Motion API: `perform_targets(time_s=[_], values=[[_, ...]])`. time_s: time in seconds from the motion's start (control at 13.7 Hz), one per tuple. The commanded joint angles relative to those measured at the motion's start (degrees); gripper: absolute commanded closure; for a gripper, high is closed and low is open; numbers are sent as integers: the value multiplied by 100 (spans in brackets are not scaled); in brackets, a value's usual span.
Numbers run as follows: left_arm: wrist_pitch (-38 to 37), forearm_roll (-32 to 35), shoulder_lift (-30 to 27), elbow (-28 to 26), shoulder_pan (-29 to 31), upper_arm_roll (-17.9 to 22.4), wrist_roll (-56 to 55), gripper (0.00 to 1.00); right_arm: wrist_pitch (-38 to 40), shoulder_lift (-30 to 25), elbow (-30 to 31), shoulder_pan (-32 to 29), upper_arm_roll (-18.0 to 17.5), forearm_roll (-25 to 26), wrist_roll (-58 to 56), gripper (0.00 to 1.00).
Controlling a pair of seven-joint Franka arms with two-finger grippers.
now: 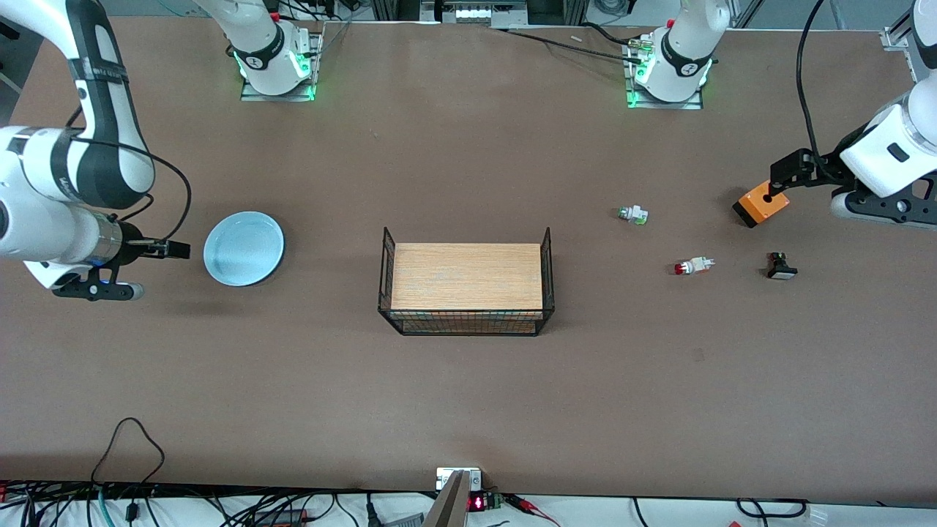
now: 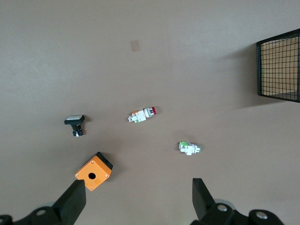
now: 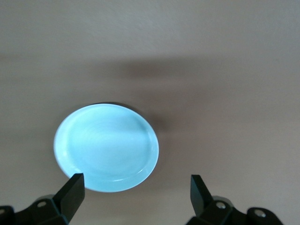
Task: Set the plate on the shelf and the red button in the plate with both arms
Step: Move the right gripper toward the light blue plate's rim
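Observation:
The pale light-blue plate (image 1: pixel 244 248) lies on the table toward the right arm's end; it also shows in the right wrist view (image 3: pixel 106 147). My right gripper (image 1: pixel 174 249) is open and empty, over the table just beside the plate's rim (image 3: pixel 136 194). The red button (image 1: pixel 692 266) lies on its side toward the left arm's end, and shows in the left wrist view (image 2: pixel 143 114). My left gripper (image 1: pixel 785 176) (image 2: pixel 138 201) is open and empty over the table by an orange box, apart from the red button.
A black wire basket (image 1: pixel 468 322) with a wooden board (image 1: pixel 466 277) on it stands mid-table. Near the red button lie a green-capped white button (image 1: pixel 633 214), a black button with a white face (image 1: pixel 781 268) and an orange box (image 1: pixel 761 205).

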State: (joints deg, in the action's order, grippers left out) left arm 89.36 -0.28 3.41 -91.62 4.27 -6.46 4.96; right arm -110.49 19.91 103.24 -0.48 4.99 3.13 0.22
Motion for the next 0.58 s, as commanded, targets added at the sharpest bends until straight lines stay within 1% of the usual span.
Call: perform_targets(time_s=[0.0, 0.22, 0.29, 0.44, 0.51], values=[[64, 108, -25, -40, 4, 13, 75, 0, -541, -119, 554, -207, -33, 100, 40, 0], [64, 116, -16, -49, 4, 22, 49, 0, -1604, -251, 1521, -417, -42, 100, -30, 0], [64, 142, -16, -40, -5, 22, 40, 0, -1947, -277, 1759, -426, -51, 91, -30, 0], [64, 151, -7, -49, -5, 13, 40, 0, -2423, -269, 2068, -409, -59, 82, -30, 0], [64, 151, -7, -49, -14, 13, 40, 0, -2529, -243, 2139, -400, -68, 74, -30, 0]])
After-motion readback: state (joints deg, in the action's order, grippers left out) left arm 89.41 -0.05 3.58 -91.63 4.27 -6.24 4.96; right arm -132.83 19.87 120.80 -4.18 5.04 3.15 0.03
